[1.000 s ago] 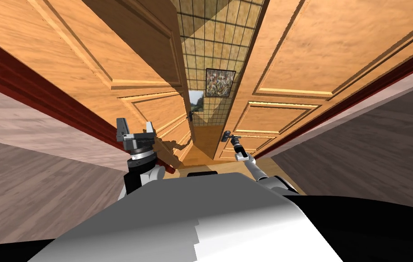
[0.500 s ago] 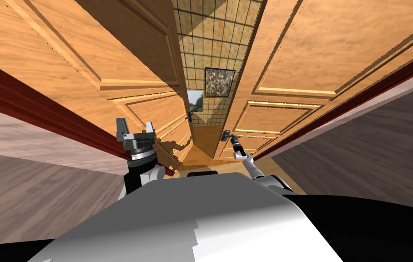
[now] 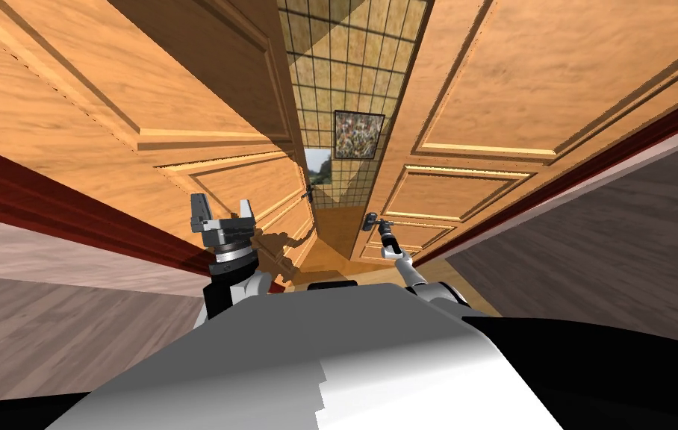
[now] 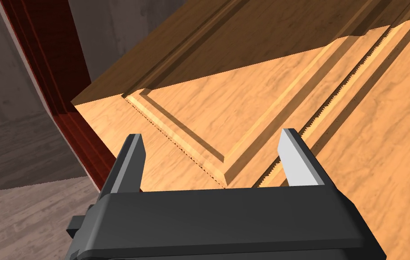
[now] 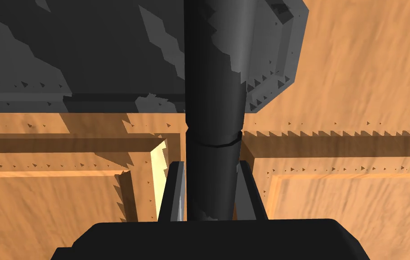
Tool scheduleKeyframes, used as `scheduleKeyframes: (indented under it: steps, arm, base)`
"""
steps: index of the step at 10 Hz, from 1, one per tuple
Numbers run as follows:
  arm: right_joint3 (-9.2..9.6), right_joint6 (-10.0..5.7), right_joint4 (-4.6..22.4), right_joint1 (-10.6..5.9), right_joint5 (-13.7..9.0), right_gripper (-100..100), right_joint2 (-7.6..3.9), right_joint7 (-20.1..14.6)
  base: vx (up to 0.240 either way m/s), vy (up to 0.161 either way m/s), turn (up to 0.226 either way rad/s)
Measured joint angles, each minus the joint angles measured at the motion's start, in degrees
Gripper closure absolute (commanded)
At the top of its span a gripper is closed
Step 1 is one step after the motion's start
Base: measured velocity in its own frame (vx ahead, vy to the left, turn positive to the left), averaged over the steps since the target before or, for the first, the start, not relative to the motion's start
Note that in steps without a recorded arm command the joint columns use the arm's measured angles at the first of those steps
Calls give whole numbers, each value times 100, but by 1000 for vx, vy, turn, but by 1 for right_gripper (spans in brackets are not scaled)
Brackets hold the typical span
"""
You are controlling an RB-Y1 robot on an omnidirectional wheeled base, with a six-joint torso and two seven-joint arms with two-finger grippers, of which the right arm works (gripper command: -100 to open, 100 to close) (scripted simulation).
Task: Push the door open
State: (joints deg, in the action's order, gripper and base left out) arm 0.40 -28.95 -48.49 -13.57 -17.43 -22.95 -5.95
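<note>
- Orange-brown wood pretty much everywhere: two panelled leaves of a double door splay out ahead. The right-hand door (image 3: 524, 89) is the one being worked, and the left-hand door (image 3: 143, 67) is opposite it.
- The two leaves stand ajar with a narrow gap between them.
- A dark red door frame (image 3: 46, 209) runs along the outer edge of each leaf, with greyish wood-grain surfaces outside it.
- Through the gap there's a tan tiled wall (image 3: 352, 67) with a dark grid, well beyond the doors.
- A speckled picture (image 3: 358, 134) hangs on that wall, and a small window (image 3: 319, 168) sits just beside it, lower down.
- The left gripper (image 3: 222, 203) is up close to the lower panel of the left-hand door and throws a shadow on it. Its fingers are spread wide with nothing between them, and its wrist view looks at the panel moulding (image 4: 222, 162). I can't tell whether it touches the wood.
- The right gripper (image 3: 382, 228) is stretched forward to the inner edge of the right-hand door, fingers clamped on the sides of the dark handle (image 5: 213, 113).
- The handle's dark plate (image 5: 86, 49) sits flat on the wood behind it.
</note>
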Motion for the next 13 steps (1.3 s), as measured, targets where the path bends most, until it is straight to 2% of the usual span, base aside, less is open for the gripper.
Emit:
scheduleKeyframes:
  steps: [2, 4, 6, 13]
  arm:
    - [-152, 110, -162, 42, 6, 100, 104, 151]
    - [-309, 131, 50, -124, 27, 100, 205, 275]
    - [-512, 113, 256, -304, 57, 100, 383, 468]
    - [-1212, 164, 656, -735, 138, 100, 889, 1115]
  base:
    - [68, 5, -36]
    - [93, 5, -41]
    - [101, 12, -52]
    - [106, 16, -49]
